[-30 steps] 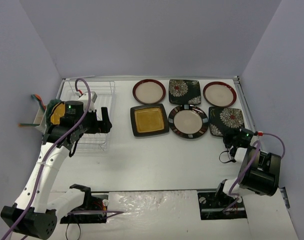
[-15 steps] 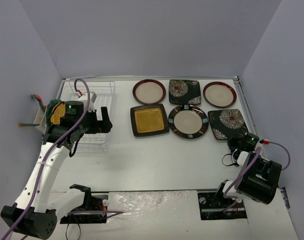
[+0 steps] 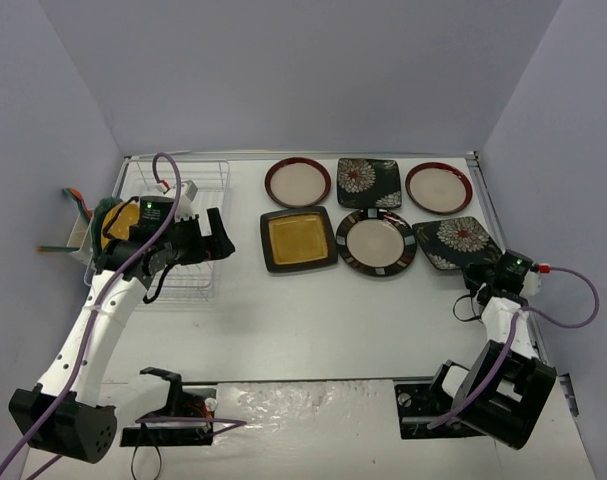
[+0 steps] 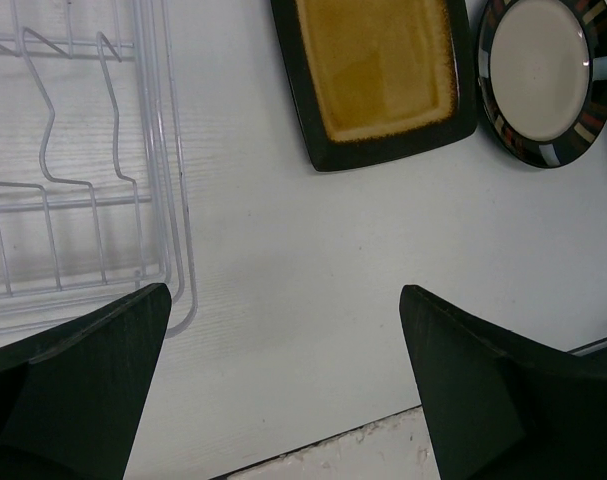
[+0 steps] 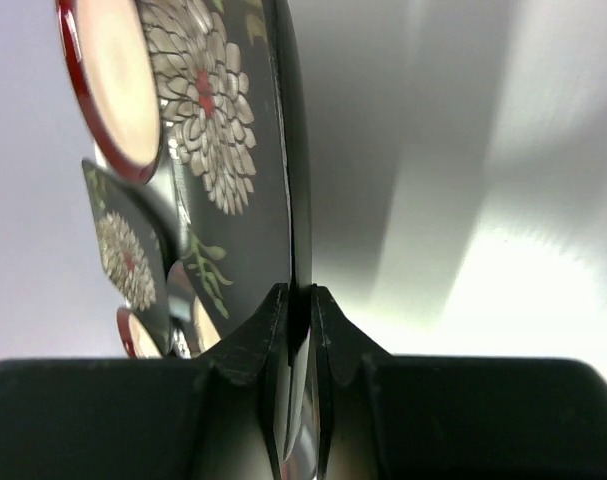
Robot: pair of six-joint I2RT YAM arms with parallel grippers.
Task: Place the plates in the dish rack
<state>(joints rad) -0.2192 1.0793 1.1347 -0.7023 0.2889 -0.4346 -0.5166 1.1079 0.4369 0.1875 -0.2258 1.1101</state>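
Note:
My right gripper (image 3: 488, 272) is shut on the near right edge of a square black floral plate (image 3: 453, 240), seen edge-on in the right wrist view (image 5: 245, 180), tilted up off the table. My left gripper (image 3: 221, 236) is open and empty beside the right side of the clear wire dish rack (image 3: 188, 215), which also shows in the left wrist view (image 4: 73, 190). A yellow plate (image 3: 121, 226) stands in the rack's left side. On the table lie a black-amber square plate (image 3: 298, 240), a dark-rimmed round plate (image 3: 376, 242), two red-rimmed round plates (image 3: 297, 183), and a second floral square plate (image 3: 369, 183).
A small caddy (image 3: 80, 228) with utensils hangs on the rack's left side. The table's right rail (image 3: 493, 225) runs close to the right gripper. Purple walls enclose the table on three sides.
My right gripper has swung right and pulled the floral plate's near edge up and toward the right rail. My left gripper has shifted slightly right, off the rack's edge.

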